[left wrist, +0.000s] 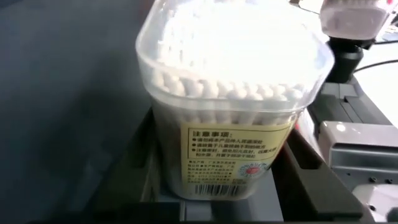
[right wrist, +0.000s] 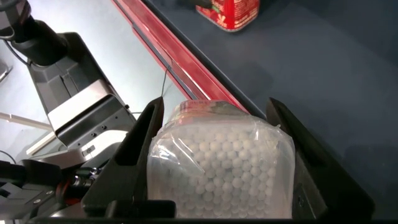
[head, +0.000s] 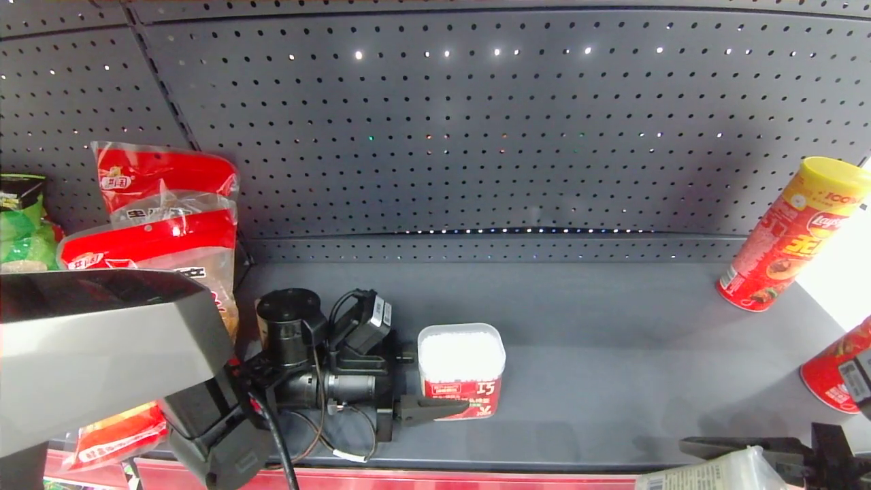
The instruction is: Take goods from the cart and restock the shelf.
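Left wrist view: the left gripper (left wrist: 221,186) has its two fingers (left wrist: 134,171) pressed against the sides of a clear swab box (left wrist: 230,106), packed full of white-tipped cotton swabs. In the head view this box (head: 461,367) stands on the grey shelf board (head: 612,354), left of middle and toward the near edge. The right gripper (right wrist: 216,109) pinches a plastic-wrapped swab pack (right wrist: 217,168), held just in front of the red shelf edge (right wrist: 180,68), at the near right. Left of the box, red snack bags (head: 167,197) lean on the pegboard back (head: 476,136), a green bag (head: 20,224) beside them. Far right stands a red chip canister (head: 793,235); a second canister (head: 833,374) sits nearer, at the right border. Between the box and the canisters the board lies bare.
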`<state>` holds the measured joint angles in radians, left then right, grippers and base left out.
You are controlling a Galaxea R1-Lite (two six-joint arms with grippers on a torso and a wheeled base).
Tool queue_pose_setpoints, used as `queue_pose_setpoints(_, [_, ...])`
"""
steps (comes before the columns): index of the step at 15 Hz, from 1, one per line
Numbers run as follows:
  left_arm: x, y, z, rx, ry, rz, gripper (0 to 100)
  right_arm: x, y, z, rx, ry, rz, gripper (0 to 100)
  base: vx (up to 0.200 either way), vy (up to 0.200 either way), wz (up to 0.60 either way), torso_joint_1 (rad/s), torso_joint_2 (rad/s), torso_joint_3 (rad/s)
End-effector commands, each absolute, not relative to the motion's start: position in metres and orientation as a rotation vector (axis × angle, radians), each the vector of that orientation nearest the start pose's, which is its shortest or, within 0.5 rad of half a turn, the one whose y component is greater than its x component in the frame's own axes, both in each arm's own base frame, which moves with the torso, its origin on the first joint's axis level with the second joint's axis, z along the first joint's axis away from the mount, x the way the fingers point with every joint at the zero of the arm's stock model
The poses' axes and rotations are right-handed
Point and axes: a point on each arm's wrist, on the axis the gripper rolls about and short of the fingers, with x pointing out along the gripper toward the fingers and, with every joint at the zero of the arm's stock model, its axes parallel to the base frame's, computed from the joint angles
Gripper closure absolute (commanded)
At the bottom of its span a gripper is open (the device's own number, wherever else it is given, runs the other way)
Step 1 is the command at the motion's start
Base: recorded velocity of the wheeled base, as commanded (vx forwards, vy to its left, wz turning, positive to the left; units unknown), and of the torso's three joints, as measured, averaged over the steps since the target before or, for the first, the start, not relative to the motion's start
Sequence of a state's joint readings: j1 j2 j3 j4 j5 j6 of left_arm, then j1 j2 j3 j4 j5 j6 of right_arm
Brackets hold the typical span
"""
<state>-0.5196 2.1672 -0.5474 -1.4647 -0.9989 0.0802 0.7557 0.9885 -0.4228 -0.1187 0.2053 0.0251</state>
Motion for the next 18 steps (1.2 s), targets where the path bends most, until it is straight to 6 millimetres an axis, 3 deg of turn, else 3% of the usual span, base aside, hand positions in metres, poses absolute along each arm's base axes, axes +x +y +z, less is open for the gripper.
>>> queue_pose_setpoints(1, [0.267, -0.179, 0.052, 0.023, 0.135, -1.533, 100, 0.080, 0.082, 0.176, -0.102, 0.459, 0.939, 100, 0.000, 0.000, 0.00, 0.000, 0.00, 0.000])
queue_pose_setpoints(9, [0.240, -0.172, 0.049, 0.022, 0.201, -1.559, 100, 0.079, 0.081, 0.172, -0.106, 0.472, 0.938, 100, 0.000, 0.000, 0.00, 0.000, 0.00, 0.000])
queue_pose_setpoints(18, [0.242, -0.172, 0.050, 0.021, 0.212, -1.540, 100, 0.078, 0.080, 0.171, -0.107, 0.474, 0.938, 100, 0.000, 0.000, 0.00, 0.000, 0.00, 0.000])
